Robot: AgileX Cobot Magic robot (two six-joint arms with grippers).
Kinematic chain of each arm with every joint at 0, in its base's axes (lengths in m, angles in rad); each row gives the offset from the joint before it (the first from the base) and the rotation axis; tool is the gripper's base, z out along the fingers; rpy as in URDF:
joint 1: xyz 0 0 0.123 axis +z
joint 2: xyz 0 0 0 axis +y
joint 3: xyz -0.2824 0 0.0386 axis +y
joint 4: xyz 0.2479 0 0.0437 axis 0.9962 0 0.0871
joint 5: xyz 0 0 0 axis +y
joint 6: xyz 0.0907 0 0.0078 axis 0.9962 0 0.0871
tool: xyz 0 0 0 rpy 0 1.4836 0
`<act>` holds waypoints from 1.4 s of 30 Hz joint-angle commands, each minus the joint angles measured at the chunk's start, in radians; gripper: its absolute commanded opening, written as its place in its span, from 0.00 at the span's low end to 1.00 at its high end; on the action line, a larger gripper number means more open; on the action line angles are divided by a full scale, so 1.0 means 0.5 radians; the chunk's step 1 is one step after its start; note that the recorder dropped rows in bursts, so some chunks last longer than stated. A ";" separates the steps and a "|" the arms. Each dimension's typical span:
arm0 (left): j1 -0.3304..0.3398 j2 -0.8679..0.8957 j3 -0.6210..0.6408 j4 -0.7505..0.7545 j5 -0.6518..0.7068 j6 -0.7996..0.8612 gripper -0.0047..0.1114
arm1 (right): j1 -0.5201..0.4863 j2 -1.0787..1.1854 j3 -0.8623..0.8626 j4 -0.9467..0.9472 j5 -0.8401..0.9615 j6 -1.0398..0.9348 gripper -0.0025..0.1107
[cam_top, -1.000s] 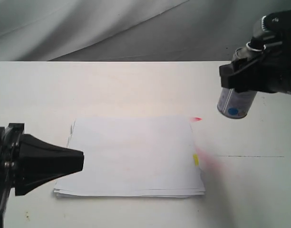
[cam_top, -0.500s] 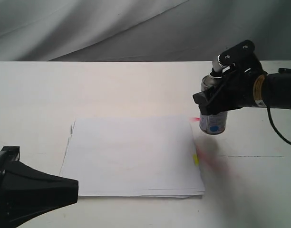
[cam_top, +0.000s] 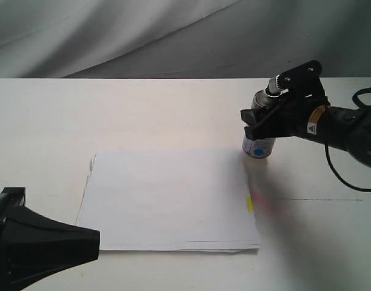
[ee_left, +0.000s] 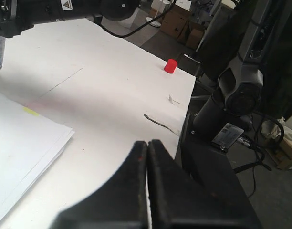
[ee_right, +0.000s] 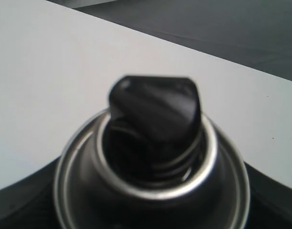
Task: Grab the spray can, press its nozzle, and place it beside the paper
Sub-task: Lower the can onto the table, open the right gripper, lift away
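Note:
The silver spray can (cam_top: 258, 147) is upright just off the far right corner of the paper (cam_top: 167, 200), blue dot showing, its base at or just above the table. My right gripper (cam_top: 262, 124) is shut on the can's body from the right. The right wrist view looks down on the can's dome (ee_right: 151, 191) and the black nozzle (ee_right: 155, 112), with nothing pressing it. The paper stack has a yellow mark (cam_top: 250, 204) at its right edge. My left gripper (cam_top: 96, 240) hangs shut at the near left, holding nothing; its tips (ee_left: 147, 145) are together.
A pink spray tint (cam_top: 267, 203) stains the table right of the paper. In the left wrist view a small red cap (ee_left: 171, 66) stands near the table's edge, beyond it a robot base (ee_left: 232, 119) and cables. A grey cloth (cam_top: 143, 30) hangs behind.
The right gripper has carried the can down and leftwards from high at the right to the paper's far right corner. The left gripper sank lower, then held still.

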 commanded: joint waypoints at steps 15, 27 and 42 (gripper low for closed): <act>0.004 -0.012 0.007 -0.003 0.025 -0.011 0.04 | -0.008 0.018 -0.023 0.188 0.158 -0.030 0.02; 0.004 -0.012 0.007 -0.003 0.025 -0.011 0.04 | -0.001 0.018 -0.023 0.188 0.247 -0.021 0.02; 0.004 -0.012 0.007 -0.003 0.025 -0.011 0.04 | -0.001 0.010 -0.023 0.188 0.262 -0.021 0.67</act>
